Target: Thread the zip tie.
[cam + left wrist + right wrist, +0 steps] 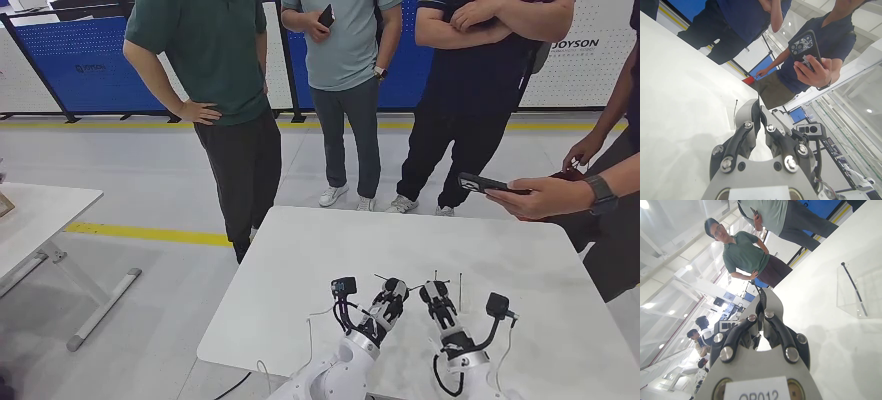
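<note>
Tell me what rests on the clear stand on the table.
One black zip tie lies along the face of the clear stand. The stand is see-through, so nothing beneath is hidden.

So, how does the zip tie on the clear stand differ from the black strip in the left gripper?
The zip tie leans free on the clear stand; the black strip is pinched in the left gripper. The zip tie shows its whole length; the black strip, only its two ends. Both are thin and black.
</note>
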`<state>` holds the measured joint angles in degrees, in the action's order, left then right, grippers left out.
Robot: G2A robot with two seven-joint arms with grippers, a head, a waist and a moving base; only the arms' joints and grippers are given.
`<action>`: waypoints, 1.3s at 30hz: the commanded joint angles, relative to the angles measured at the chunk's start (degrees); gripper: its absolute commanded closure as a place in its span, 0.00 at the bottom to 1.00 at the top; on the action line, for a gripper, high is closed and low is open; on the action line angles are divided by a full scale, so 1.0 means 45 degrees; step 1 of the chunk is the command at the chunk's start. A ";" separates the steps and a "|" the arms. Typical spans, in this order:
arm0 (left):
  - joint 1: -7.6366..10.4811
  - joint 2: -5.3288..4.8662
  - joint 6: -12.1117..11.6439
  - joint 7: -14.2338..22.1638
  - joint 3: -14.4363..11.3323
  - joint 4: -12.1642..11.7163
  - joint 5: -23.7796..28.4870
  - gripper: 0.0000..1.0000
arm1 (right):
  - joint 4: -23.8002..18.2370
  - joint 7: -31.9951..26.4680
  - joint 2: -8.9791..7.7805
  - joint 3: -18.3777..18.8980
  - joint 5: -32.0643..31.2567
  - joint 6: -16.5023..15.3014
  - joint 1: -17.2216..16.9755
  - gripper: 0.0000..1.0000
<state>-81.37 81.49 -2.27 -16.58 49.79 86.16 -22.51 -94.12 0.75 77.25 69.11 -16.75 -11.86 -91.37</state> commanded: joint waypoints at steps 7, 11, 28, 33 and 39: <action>-0.0041 0.0025 -0.0142 0.0054 0.0025 0.0061 0.0091 1.00 | 0.0091 -0.0074 0.0011 -0.0039 -0.0102 0.0213 0.0058 1.00; -0.0049 0.0031 -0.0148 0.0138 0.0028 0.0084 0.0063 1.00 | 0.0096 -0.0180 0.0014 -0.0072 -0.0141 0.0253 0.0101 1.00; -0.0021 0.0092 0.0164 0.0085 0.0064 0.0018 -0.0083 1.00 | -0.0003 -0.0436 -0.0008 0.0102 0.0051 0.0409 0.0029 0.76; 0.0007 0.0119 0.0217 0.0056 0.0065 -0.0040 -0.0076 1.00 | 0.0005 -0.0396 -0.0008 0.0129 0.0074 0.0375 0.0003 0.80; 0.0015 0.0147 0.0273 -0.0008 0.0085 -0.0059 -0.0074 1.00 | 0.0009 -0.0318 -0.0010 0.0170 0.0113 0.0254 -0.0053 0.91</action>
<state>-81.31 82.14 -1.07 -16.55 50.15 85.91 -22.88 -94.07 -0.72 77.21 69.85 -16.24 -10.66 -91.57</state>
